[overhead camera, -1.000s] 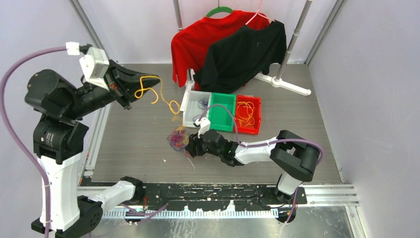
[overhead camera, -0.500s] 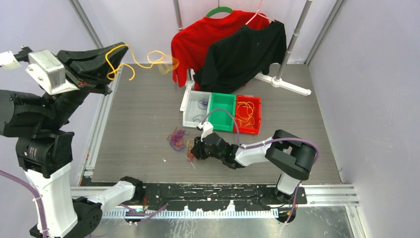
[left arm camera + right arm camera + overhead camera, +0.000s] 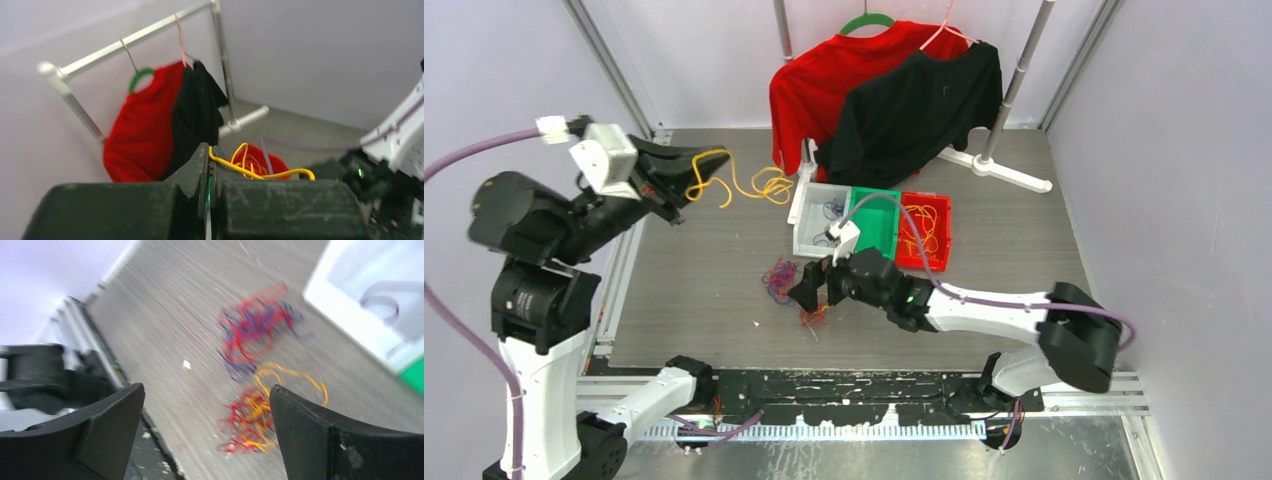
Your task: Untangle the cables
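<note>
We see the left gripper (image 3: 692, 160) held high over the far left part of the table (image 3: 704, 250), its jaws pressed together on a yellow cable (image 3: 742, 186). The cable's loops trail rightward from the tips toward the white bin (image 3: 801, 225). In the left wrist view the two dark fingers (image 3: 192, 175) meet with no gap, and the yellow strand runs out from between them to the right. The right gripper (image 3: 814, 290) sits low over the near middle of the table, its jaws spread wide with nothing between them. In the right wrist view, a small red-and-yellow tangle (image 3: 250, 422) of dark red and yellow-orange cables lies on the table directly between the open fingers. Just beyond it lies a purple-and-red tangle (image 3: 255, 332), closer to the white bin. The two bunches lie near each other, and we cannot tell whether any strand joins them. Three bins stand side by side, touching, at the middle of the table: the white bin on the left, a green bin (image 3: 884, 225) in the middle and a red bin (image 3: 946, 235) on the right. The white one holds a few purple strands (image 3: 832, 210) and the red one holds yellow-orange strands (image 3: 919, 230). The right arm's lilac hose (image 3: 874, 198) arches across the green one, and we cannot make out anything in it. Behind the bins, a red shirt (image 3: 814, 90) and a black shirt (image 3: 914, 110) hang on a white rack (image 3: 1014, 80).
</note>
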{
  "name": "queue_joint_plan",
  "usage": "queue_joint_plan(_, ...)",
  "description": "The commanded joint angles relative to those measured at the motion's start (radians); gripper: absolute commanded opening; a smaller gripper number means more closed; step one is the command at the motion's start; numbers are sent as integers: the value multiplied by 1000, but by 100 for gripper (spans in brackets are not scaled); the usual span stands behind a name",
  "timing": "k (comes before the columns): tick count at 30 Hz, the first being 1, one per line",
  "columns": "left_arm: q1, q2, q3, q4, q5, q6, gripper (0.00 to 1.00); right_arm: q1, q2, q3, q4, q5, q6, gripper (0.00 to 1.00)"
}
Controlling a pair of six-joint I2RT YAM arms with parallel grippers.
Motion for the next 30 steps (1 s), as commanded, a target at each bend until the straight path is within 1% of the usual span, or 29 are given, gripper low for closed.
queue_joint_plan(1,-2,-38,-97,-89,98,-28,0,-1,-159,143,-89,-97,-82,100)
queue_joint_plan(4,-3,-68,-165,-108,121,-35,0,-2,-214,197,-165,-132,-130,100)
queue_joint_plan(6,-2,-82,-203,-114,124,-40,0,-2,-243,214,-186,-167,-148,100)
queue_joint_plan(12,-3,-101,-275,-131,155,-64,0,3,-266,286,-185,-295,-133,100)
queue_joint_plan(16,-3,-109,-303,-133,159,-71,0,17,-252,319,-154,-336,-123,100)
queue_joint_plan(23,-2,-117,-325,-130,161,-89,0,23,-186,363,-58,-356,-84,94)
queue_joint_plan(30,-2,-127,-356,-111,151,-103,0,59,-120,449,-34,-358,-75,84)
